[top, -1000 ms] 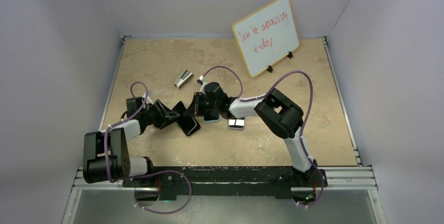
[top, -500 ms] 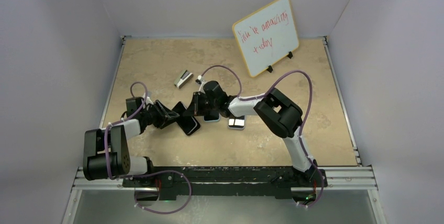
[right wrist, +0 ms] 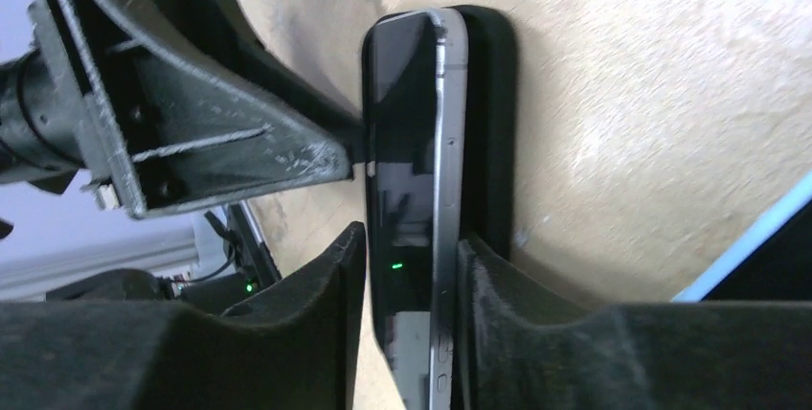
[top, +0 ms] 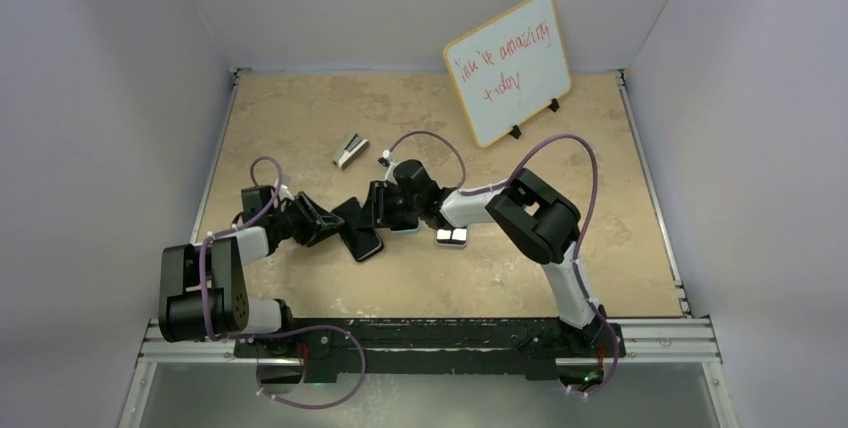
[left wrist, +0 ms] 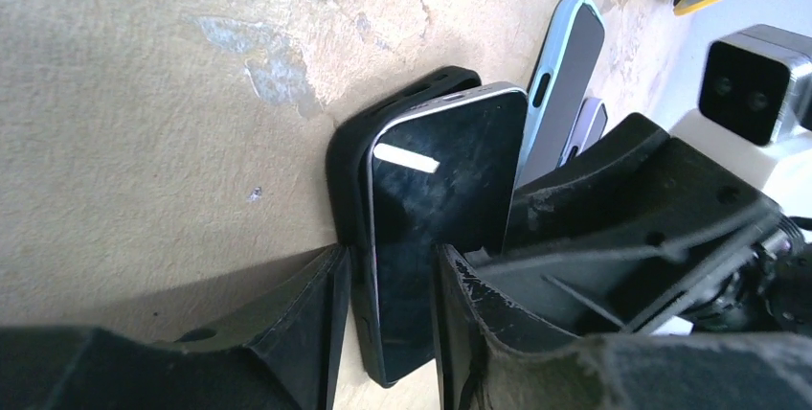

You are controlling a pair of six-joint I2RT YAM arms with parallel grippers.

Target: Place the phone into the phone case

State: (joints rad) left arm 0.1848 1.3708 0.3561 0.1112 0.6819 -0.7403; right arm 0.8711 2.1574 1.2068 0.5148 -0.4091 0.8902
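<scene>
You are working in a plain white booth with three smooth walls [top: 120, 98] around one bench [top: 300, 108], whose top is a matte, mottled beige like stone, edged at the near side by one ribbed metal rail [top: 660, 333]. Two black-and-white arms reach inward, each trailing a purple cable. One rectangular whiteboard [top: 508, 68] with a yellow frame and red handwriting leans at the back right. At the centre lies one phone case [left wrist: 347, 170], soft matte black with rounded corners, and in it your one phone [left wrist: 431, 190], a glossy black slab with a silver edge, one long side seated and the other standing proud. Your left gripper [left wrist: 391, 261] is part open over one long edge of the phone case, one scuffed black finger outside it and the other over the phone's screen. Your right gripper [right wrist: 407, 257] straddles the phone with a narrow gap; you cannot tell whether it clamps. Just beside lies one pale-blue-rimmed slab [left wrist: 565, 84], then one small lavender-rimmed slab [top: 452, 236] and one small grey clip-like object [top: 349, 149].
</scene>
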